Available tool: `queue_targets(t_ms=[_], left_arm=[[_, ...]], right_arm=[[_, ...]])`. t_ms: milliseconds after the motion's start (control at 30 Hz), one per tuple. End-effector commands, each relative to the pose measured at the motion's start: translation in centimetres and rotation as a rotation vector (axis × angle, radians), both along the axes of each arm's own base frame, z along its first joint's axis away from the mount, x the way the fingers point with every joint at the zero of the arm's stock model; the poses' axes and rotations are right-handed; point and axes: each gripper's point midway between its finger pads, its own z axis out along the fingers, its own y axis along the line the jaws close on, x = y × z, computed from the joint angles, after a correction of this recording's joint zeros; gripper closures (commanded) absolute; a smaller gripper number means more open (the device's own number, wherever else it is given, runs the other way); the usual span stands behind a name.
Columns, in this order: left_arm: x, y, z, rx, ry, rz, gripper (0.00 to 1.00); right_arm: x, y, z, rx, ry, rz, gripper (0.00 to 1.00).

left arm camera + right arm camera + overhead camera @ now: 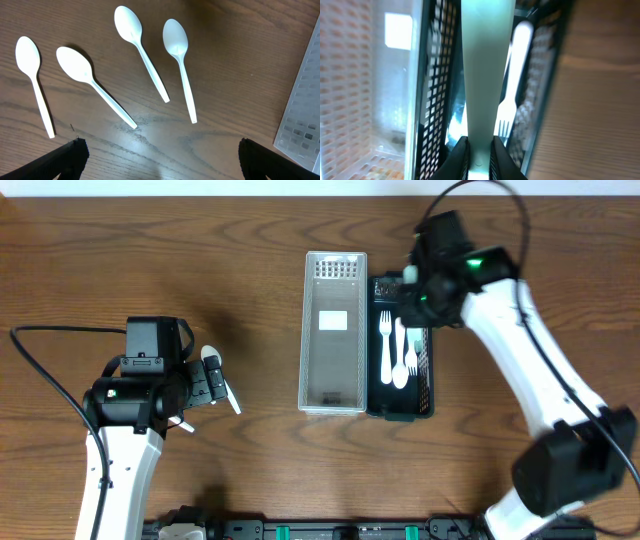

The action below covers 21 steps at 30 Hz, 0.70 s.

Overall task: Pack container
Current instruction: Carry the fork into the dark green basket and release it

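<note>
Several white plastic spoons (135, 35) lie loose on the wooden table under my left gripper (160, 150), which is open and empty above them. In the overhead view the left gripper (205, 385) is at the left, with spoon ends (212, 360) showing beside it. My right gripper (480, 152) is shut on the pale handle of a white utensil (485, 75), held over the black mesh tray (440, 75). Its head is out of view. In the overhead view the right gripper (412, 288) hovers over the far end of the black tray (428, 395), which holds white forks (386, 340) and a spoon (399, 370).
A clear white mesh tray (333, 330) stands in the middle, touching the black tray's left side. Its corner shows in the left wrist view (305, 110) and its floor in the right wrist view (360, 75). A fork (517, 45) lies in the black tray below the held utensil.
</note>
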Motion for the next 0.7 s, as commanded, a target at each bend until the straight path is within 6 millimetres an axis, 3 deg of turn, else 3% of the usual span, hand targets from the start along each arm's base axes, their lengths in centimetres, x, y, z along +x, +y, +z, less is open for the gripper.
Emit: queue_targets(t_ms=[0,67,167,333,367,400,533,667], left_arm=[[0.1,0.2,0.4,0.0,-0.009,0.014,0.02],[0.1,0.2,0.4,0.0,-0.009,0.014,0.02],[0.1,0.2,0.4,0.0,-0.009,0.014,0.02],[0.1,0.2,0.4,0.0,-0.009,0.014,0.02],[0.1,0.2,0.4,0.0,-0.009,0.014,0.02],[0.1,0.2,0.4,0.0,-0.009,0.015,0.02],[0.1,0.2,0.4,0.0,-0.01,0.014,0.02],[0.1,0.2,0.6,-0.001,-0.017,0.015,0.02]], right_arm=[[-0.7,0.7,-3.4,-0.029,0.099,-0.029,0.96],[-0.9,0.8,-5.0,-0.045,0.139,-0.029,0.96],[-1.2,1.0,-6.9,-0.065,0.187,-0.023,0.87],[-1.3,1.3,-7.6,-0.071,0.199,-0.011,0.67],[-1.2,1.3,-7.4,-0.069,0.192,-0.011,0.55],[-1.2,1.3,-7.3,-0.068,0.188,-0.004,0.5],[-1.0,1.4,-6.5,-0.067,0.169,0.032,0.51],[0.2,1.2,-2.5,-0.064,0.084,0.08,0.51]])
